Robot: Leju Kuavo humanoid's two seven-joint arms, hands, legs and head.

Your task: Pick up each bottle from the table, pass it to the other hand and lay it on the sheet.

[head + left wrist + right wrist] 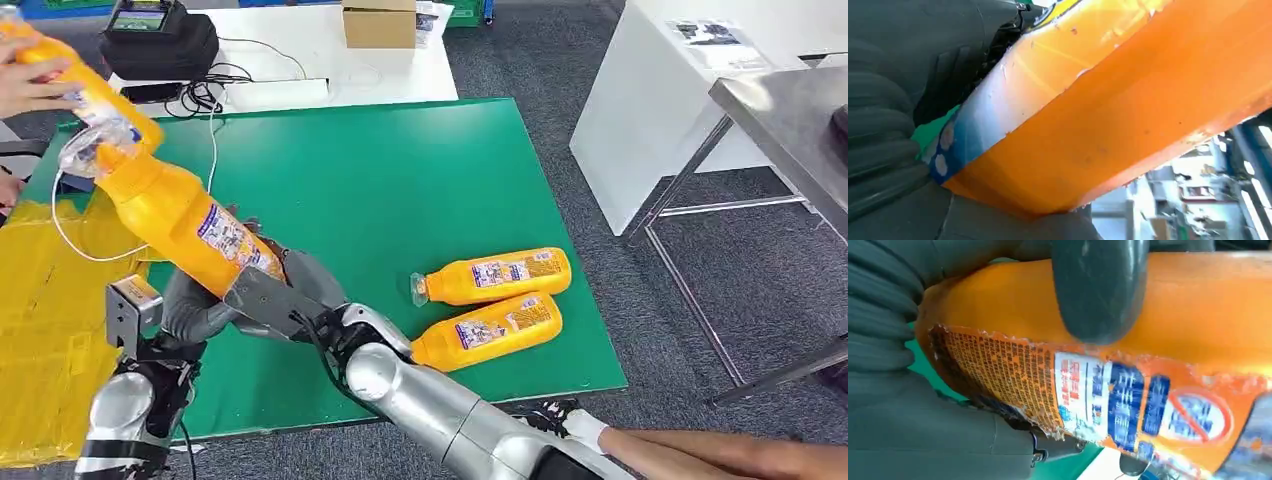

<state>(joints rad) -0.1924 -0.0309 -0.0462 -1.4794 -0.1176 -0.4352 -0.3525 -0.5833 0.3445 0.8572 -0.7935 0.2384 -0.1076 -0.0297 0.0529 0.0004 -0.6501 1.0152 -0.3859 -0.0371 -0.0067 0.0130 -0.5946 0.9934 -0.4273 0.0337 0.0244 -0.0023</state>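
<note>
An orange bottle (185, 220) is held tilted above the green table (400, 170), its clear cap end raised toward the yellow sheet (40, 300) at the table's left side. The lower end of the bottle is grasped by the right robot hand (265, 295), whose thumb is seen pressed across the bottle's body in the right wrist view. The left robot hand (185, 305) is closed against the same bottle from the other side, just beside the right one, so the hand-over is judged to be in progress. The next move is judged to call for a firm left grip before the right fingers are released. Two more bottles (490, 300) are left lying on the table. Another bottle (75, 80) is held by a person's hand (25, 88) at the far left.
</note>
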